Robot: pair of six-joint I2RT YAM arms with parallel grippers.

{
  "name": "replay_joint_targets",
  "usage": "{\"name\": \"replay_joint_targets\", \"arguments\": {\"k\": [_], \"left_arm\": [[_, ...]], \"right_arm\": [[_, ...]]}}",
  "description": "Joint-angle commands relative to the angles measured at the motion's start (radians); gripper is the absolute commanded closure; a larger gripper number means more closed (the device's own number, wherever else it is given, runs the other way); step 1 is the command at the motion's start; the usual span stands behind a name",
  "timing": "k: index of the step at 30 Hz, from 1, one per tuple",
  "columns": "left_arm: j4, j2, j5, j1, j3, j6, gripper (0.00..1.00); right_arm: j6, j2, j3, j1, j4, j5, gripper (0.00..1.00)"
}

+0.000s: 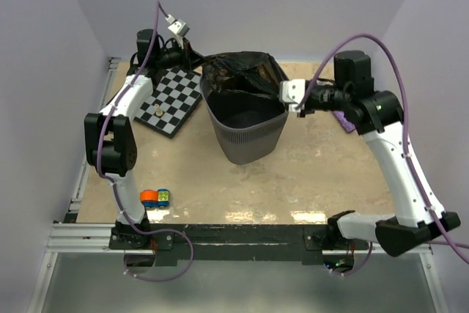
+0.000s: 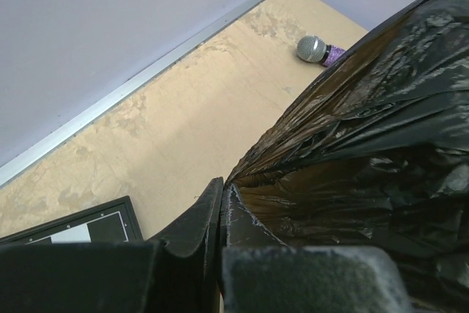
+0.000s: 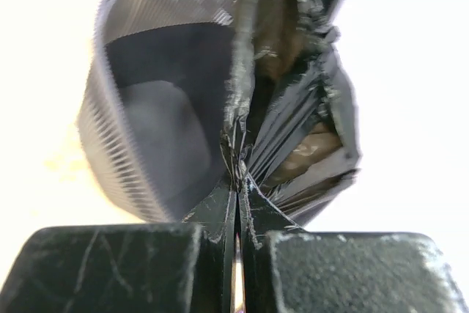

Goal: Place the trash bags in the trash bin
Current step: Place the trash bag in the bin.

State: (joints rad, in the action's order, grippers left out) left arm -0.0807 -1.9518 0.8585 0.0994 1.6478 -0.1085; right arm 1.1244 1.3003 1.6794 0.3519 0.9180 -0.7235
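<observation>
The trash bin (image 1: 245,137) is a grey mesh wastebasket standing mid-table. One glossy black trash bag (image 1: 242,77) is spread over the back half of its rim, partly sagging inside. My left gripper (image 1: 199,60) is at the bin's back-left corner, shut on the bag's edge. Its wrist view shows the jaws (image 2: 222,187) pinched together on the crinkled bag (image 2: 366,130). My right gripper (image 1: 284,97) is at the bin's right rim, also shut on the bag. In the right wrist view its jaws (image 3: 238,181) clamp gathered folds of the bag (image 3: 293,122) above the bin's open inside (image 3: 154,130).
A checkerboard plate (image 1: 170,100) lies left of the bin, with a small object on it. An orange and blue toy (image 1: 155,197) sits near the front left edge. A purple microphone (image 2: 315,50) lies at the back right, near the wall.
</observation>
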Motion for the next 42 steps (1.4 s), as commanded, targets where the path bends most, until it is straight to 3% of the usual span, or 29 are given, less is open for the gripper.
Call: {"name": "replay_joint_targets", "arguments": {"k": [1, 12, 22, 27, 29, 35, 39, 42], "left_arm": [[0.036, 0.071, -0.022, -0.003, 0.024, 0.087, 1.00], [0.045, 0.106, -0.049, -0.003, -0.045, 0.177, 1.00], [0.010, 0.117, -0.052, -0.001, -0.054, 0.188, 1.00], [0.070, 0.203, -0.116, -0.018, -0.042, 0.294, 0.52], [0.070, 0.272, -0.136, -0.042, -0.055, 0.335, 0.44], [0.309, 0.520, -0.026, -0.061, -0.056, 0.694, 0.36], [0.765, 0.567, 0.124, -0.049, 0.107, 1.103, 0.34], [1.068, 0.527, 0.107, 0.046, 0.205, 1.398, 0.33]], "right_arm": [[0.025, -0.082, -0.170, 0.050, -0.011, 0.038, 1.00], [0.046, -0.323, -0.550, 0.085, -0.191, 0.193, 1.00], [-0.153, -0.331, -0.483, 0.085, -0.386, 0.161, 1.00], [-0.182, -0.259, -0.367, 0.090, -0.367, 0.128, 1.00], [-0.210, -0.239, -0.330, 0.093, -0.370, 0.121, 1.00], [-0.296, -0.203, -0.293, 0.111, -0.410, 0.121, 1.00], [-0.319, -0.203, -0.288, 0.111, -0.432, 0.124, 1.00], [-0.339, -0.203, -0.285, 0.113, -0.450, 0.119, 1.00]]}}
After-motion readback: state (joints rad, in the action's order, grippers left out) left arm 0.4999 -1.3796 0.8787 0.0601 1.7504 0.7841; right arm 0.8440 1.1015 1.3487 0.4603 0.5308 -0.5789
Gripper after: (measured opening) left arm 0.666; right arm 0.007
